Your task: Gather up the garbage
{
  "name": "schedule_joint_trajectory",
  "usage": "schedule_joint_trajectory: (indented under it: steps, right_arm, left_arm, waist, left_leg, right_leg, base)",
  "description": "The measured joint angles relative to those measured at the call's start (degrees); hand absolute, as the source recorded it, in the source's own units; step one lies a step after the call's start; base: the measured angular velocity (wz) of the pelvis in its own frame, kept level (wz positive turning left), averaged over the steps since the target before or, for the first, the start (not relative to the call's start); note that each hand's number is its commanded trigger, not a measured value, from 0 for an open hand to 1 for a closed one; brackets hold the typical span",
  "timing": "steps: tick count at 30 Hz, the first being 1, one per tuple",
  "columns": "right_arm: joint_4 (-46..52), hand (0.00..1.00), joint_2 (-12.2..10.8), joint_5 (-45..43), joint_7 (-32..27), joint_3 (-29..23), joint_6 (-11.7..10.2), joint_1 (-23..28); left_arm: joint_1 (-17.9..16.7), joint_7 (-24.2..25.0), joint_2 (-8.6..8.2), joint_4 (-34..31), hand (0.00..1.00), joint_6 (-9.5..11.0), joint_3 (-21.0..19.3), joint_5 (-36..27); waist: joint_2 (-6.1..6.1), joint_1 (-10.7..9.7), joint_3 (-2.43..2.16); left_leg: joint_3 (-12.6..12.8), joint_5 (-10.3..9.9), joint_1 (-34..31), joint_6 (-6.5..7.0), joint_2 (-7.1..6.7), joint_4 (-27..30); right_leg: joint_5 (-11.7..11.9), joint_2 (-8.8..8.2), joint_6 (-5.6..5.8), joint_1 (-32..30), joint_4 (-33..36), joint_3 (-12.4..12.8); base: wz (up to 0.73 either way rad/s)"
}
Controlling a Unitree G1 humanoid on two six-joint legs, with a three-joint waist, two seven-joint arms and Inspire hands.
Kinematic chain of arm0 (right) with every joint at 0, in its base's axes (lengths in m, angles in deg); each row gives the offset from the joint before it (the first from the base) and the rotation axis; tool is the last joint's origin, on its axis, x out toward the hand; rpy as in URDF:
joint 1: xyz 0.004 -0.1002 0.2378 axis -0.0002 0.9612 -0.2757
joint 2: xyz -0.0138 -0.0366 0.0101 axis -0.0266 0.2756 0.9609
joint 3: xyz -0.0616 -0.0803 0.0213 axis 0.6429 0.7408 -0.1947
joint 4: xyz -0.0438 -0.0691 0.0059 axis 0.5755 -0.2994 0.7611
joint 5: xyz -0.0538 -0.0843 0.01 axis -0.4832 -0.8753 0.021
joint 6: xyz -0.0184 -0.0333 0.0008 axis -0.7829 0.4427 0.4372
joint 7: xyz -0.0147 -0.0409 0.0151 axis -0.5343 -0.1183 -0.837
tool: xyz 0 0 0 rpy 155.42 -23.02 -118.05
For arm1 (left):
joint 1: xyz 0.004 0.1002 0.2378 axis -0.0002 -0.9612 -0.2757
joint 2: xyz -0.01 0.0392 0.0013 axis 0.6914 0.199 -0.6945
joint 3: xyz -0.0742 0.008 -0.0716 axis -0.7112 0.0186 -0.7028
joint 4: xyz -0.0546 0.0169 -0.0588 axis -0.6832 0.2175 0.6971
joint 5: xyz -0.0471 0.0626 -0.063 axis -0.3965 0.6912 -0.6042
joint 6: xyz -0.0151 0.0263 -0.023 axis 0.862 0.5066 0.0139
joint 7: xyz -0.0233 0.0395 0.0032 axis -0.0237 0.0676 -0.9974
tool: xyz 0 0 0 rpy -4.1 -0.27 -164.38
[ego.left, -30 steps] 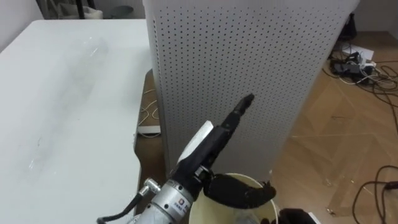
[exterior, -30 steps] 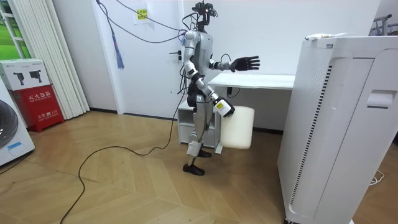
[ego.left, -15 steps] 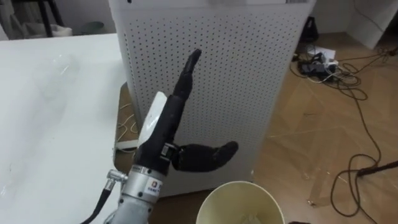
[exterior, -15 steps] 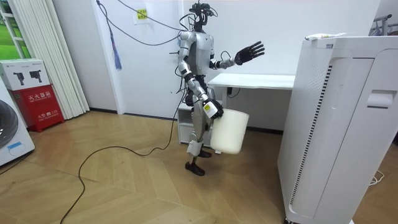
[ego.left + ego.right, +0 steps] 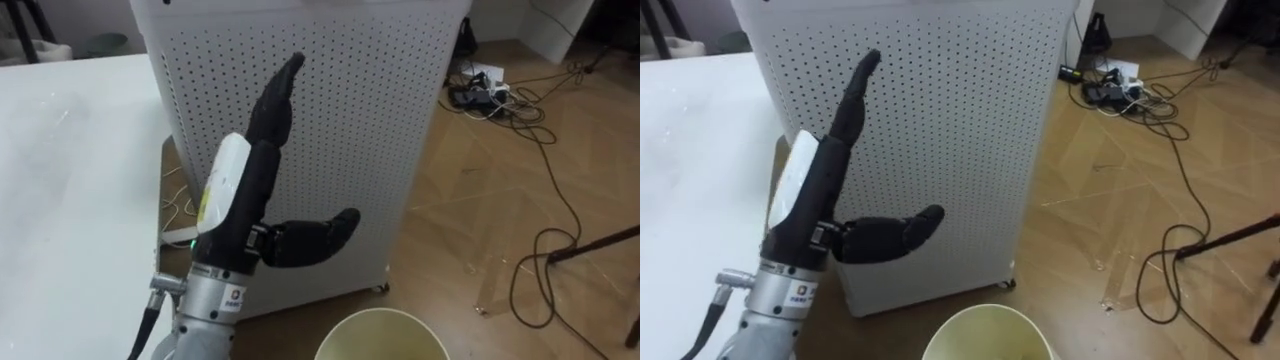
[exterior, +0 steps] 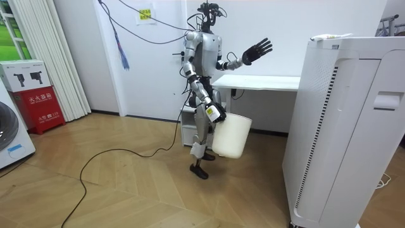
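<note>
My left robot hand (image 5: 262,160) stood raised, flat and empty, before a perforated white cabinet (image 5: 380,120). The round cream bin (image 5: 382,322) hung mouth-up at my right robot hand (image 6: 214,118) beside the counter (image 6: 266,82). That hand gripped it.

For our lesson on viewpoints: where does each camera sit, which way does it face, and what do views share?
Left eye view: on the head, facing down at a perforated white cabinet; the raised left hand shows.
Right eye view: beside it, same aim and hand.
Room view: standing off, side-on to the robot by the table, right hand at the bin.
Shared: the bin.
</note>
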Motion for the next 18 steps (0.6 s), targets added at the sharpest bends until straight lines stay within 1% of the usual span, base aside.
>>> schedule_joint_trajectory:
  steps: [3, 5, 7, 8, 9, 10, 11, 12, 13, 14, 15, 16, 17, 18]
  right_arm:
    - [0.0, 1.0, 0.28, 0.0, 0.84, -0.09, 0.0, 0.23]
    - [0.0, 1.0, 0.29, -0.47, 2.07, -0.77, 0.0, 0.23]
    - [-0.16, 1.0, 0.25, -2.37, 3.8, -1.74, 0.0, 0.3]
    - [-0.16, 1.0, 0.16, -2.53, 4.26, -1.72, 0.0, 0.36]
    - [-0.15, 1.0, 0.04, -2.56, 4.78, -1.73, -0.07, 0.67]
    - [-0.15, 1.0, 0.05, -2.66, 5.05, -1.73, -0.07, 1.03]
    - [-0.14, 1.0, 0.03, -2.8, 5.26, -1.73, -0.08, 1.2]
    - [-0.13, 1.0, 0.11, -3.21, 5.72, -1.82, -0.07, 1.67]
    - [-0.29, 1.0, 0.3, -4.02, 5.83, -1.97, -0.06, 1.99]
    - [-0.7, 1.0, 0.51, -4.22, 5.92, -1.91, -0.06, 1.98]
    - [-1.49, 1.0, 0.98, -4.2, 5.85, -1.94, -0.06, 1.97]
    - [-2.46, 1.0, 1.52, -4.17, 5.71, -1.94, -0.07, 1.97]
    - [-3.23, 1.0, 1.79, -4.19, 5.69, -1.91, -0.07, 1.97]
    - [-4.71, 1.0, 2.34, -4.48, 5.59, -1.83, 0.23, 2.05]
  left_arm:
    - [-0.02, -0.68, 0.98, -0.25, 0.0, -0.01, -0.67, 0.04]
    - [-0.23, -1.07, 1.03, -0.59, 0.0, -0.02, -1.79, 0.51]
    - [-1.52, -1.91, 1.04, -1.6, 0.0, 0.05, -3.63, 2.55]
    - [-1.92, -2.25, 0.99, -1.63, 0.0, 0.05, -4.22, 2.74]
    - [-2.77, -2.41, 0.91, -1.63, 0.0, 0.1, -5.61, 3.01]
    - [-3.22, -2.58, 0.97, -1.63, 0.0, 0.13, -6.71, 3.32]
    - [-3.33, -2.62, 1.08, -1.63, 0.0, 0.16, -7.18, 3.53]
    - [-3.32, -2.82, 1.15, -1.62, 0.0, 0.19, -7.8, 4.18]
    - [-3.41, -3.67, 1.21, -1.62, 0.0, 0.51, -7.92, 4.79]
    - [-3.79, -4.07, 1.2, -1.61, 0.0, 1.02, -7.91, 4.86]
    - [-4.3, -4.74, 1.19, -1.63, 0.0, 2.52, -7.9, 4.83]
    - [-4.31, -5.05, 1.09, -1.65, 0.0, 4.07, -7.91, 4.37]
    - [-4.37, -5.35, 0.94, -1.65, 0.0, 4.62, -7.97, 4.35]
    - [-4.42, -5.97, 0.6, -1.63, 0.0, 5.42, -8.29, 4.54]
  waist:
    - [0.26, -0.35, 0.16]
    - [0.32, -0.43, 0.18]
    - [0.46, 1.18, 0.21]
    - [0.44, 1.28, 0.2]
    - [0.44, 1.84, 0.2]
    - [0.56, 2.38, 0.17]
    - [0.56, 2.39, 0.18]
    - [0.4, 1.95, 0.26]
    - [0.23, 2.16, 0.47]
    - [0.15, 2.63, 0.52]
    - [0.03, 3.2, 0.38]
    - [0.05, 3.8, 0.37]
    - [0.3, 4.12, 0.22]
    - [1.38, 5.12, -0.08]
  left_leg:
    - [0.07, -0.03, 0.61, -0.04, 0.13, 0.07]
    - [0.19, -0.13, 0.74, -0.22, 0.26, 0.09]
    - [3.1, -0.69, 1.47, -1.16, 1.12, 1.32]
    - [3.1, -0.76, 1.47, -1.28, 1.32, 2.29]
    - [2.61, -0.78, 1.45, -1.3, 1.25, 3.85]
    - [1.51, -0.78, 1.0, -1.3, 1.36, 5.43]
    - [1.08, -0.78, 0.25, -1.3, 1.52, 6.96]
    - [1.12, -0.77, -2.47, -1.3, 2.25, 12.5]
    - [-0.71, -0.2, -6.78, -1.75, 3.18, 20.79]
    - [-3.02, -0.77, -8.74, -1.64, 2.75, 22.86]
    - [-6.83, -1.93, -11.5, -1.3, 0.79, 19.79]
    - [-9.19, -0.57, -14.34, -2.71, -0.36, 13.76]
    - [-10.22, 0.77, -15.19, -3.75, -0.91, 10.36]
    - [-12.15, 4.86, -16.34, -3.02, -0.82, 4.55]
  right_leg:
    - [0.0, 0.16, 0.0, 0.3, -0.55, 0.04]
    - [-0.04, 0.37, -0.09, 0.12, -0.48, -0.06]
    - [0.33, 1.14, -0.8, -0.18, -0.23, -0.11]
    - [0.41, 1.21, -1.0, -0.09, -0.15, -0.06]
    - [0.63, 1.3, -1.42, 0.01, -0.09, 0.13]
    - [0.82, 1.51, -1.9, 0.15, -0.11, 0.3]
    - [0.76, 1.53, -2.08, 0.12, -0.16, 0.46]
    - [0.46, 1.47, -2.4, 0.05, -0.12, 1.04]
    - [-0.27, 1.06, -3.26, 0.19, -0.18, 2.54]
    - [-0.49, 1.11, -3.33, 0.23, 0.08, 3.55]
    - [-0.86, 1.2, -3.15, 0.36, 0.12, 5.34]
    - [-1.79, 1.2, -2.28, 0.37, 0.46, 6.38]
    - [-2.21, 1.28, -2.1, 0.33, 0.9, 6.6]
    - [-3.58, 1.86, -1.8, 0.3, 2.17, 6.65]
  base:
    - [-0.05]
    - [-0.2]
    - [-0.65]
    - [-0.83]
    - [-0.79]
    - [-0.71]
    - [-0.38]
    - [-0.07]
    - [-0.06]
    - [-0.17]
    - [-0.13]
    - [-0.12]
    - [-0.18]
    - [-0.46]
